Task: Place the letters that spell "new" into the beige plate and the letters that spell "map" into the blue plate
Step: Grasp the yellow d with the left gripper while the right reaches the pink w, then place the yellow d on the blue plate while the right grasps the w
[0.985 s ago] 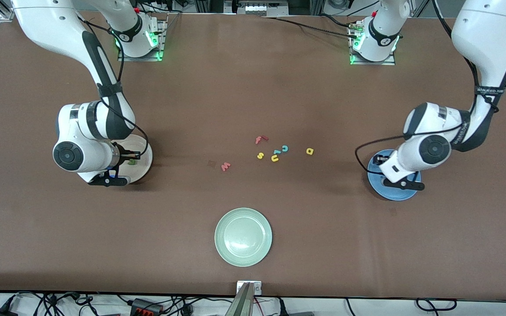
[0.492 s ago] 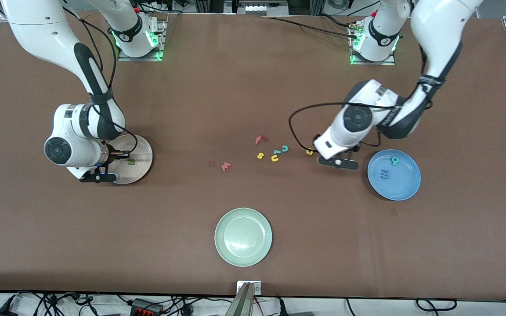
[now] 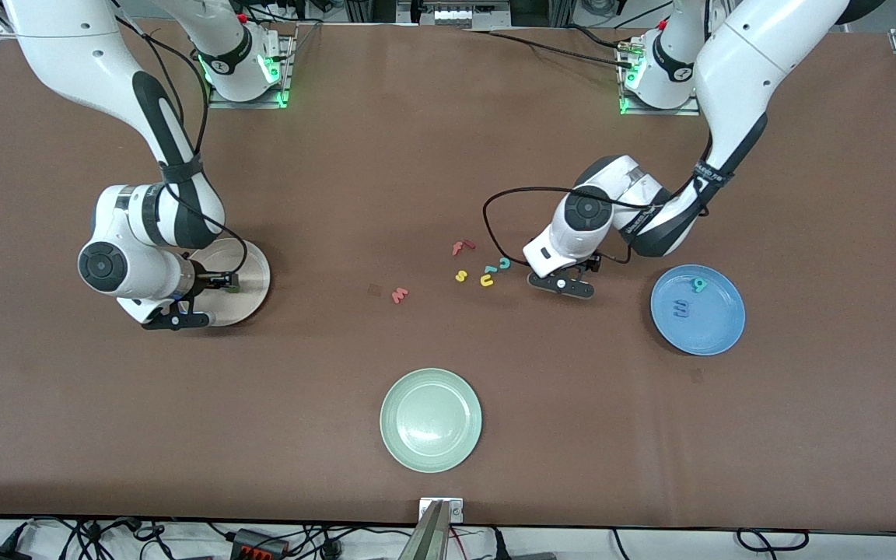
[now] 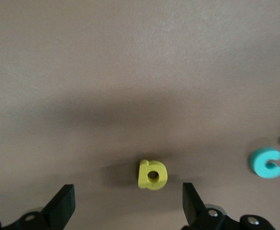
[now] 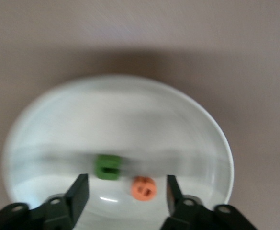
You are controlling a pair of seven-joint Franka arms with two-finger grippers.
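Brown table (image 3: pixel 448 155), mid-surface: my left gripper (image 4: pixel 128 208), fingers apart, straddles the yellow a (image 4: pixel 152 174) with bare room around it. My right gripper (image 5: pixel 125 194), fingers apart, hangs over the beige plate (image 5: pixel 49 120); green n (image 5: pixel 107 166) and orange e (image 5: pixel 143 188) lie inside its rim.

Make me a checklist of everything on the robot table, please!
Surface: brown table, flat.
Job's things: green n and orange e in beige plate; m and p in blue plate; yellow a and w on table.
Clutter: f, s, u, c loose mid-table; green plate.
Grippers: left gripper open over the a; right gripper open over beige plate.
Cables: black cable loops off left arm.
Surroundings: wires along table edge.
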